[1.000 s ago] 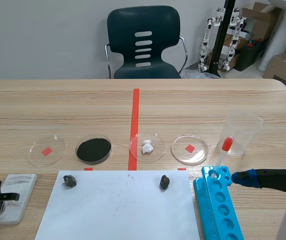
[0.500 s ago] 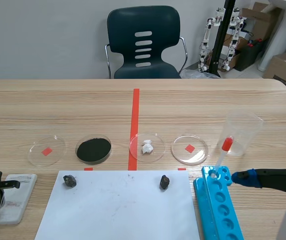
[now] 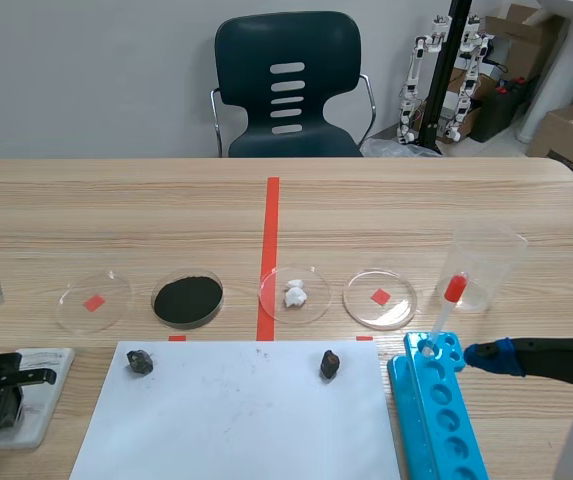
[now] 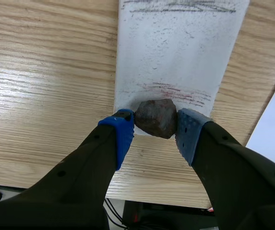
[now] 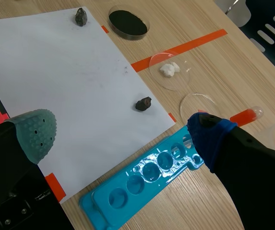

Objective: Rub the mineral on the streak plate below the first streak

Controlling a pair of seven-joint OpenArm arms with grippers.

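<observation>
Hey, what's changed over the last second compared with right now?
The left gripper, shut on the mineral, slid slightly across the streak plate: first away from the robot, then back a little and rightward in the scene view. A reddish streak lies just ahead of the mineral. The right gripper, open, the white paper and the blue tray stayed put.

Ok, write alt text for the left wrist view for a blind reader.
The left gripper is shut on a dark brown stone at the near end of a white plate lying on a wooden table. A faint reddish streak lies on the plate just ahead of the stone, and a grey streak crosses its far end.
</observation>
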